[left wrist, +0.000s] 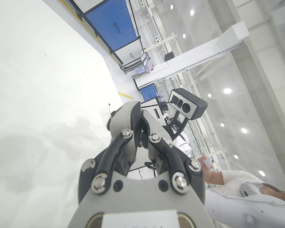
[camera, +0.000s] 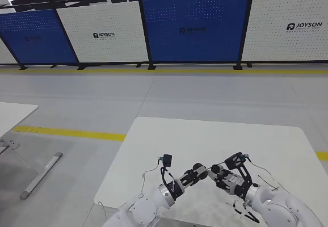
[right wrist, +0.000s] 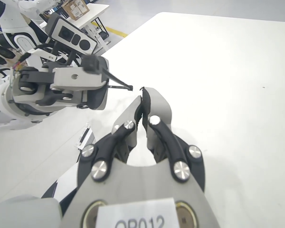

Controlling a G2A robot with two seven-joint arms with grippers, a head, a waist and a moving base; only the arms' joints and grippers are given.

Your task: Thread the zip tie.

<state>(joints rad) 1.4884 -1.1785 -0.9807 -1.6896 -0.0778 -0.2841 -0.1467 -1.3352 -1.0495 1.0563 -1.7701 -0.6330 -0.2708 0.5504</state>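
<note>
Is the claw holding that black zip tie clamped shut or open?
Shut. In the right wrist view the left gripper has its fingers closed together on the zip tie, which sticks out past them.

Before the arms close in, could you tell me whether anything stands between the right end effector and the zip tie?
Nothing visible does. The zip tie juts from the shut left end effector, its end facing the shut right end effector across a small open gap above the table.
</note>
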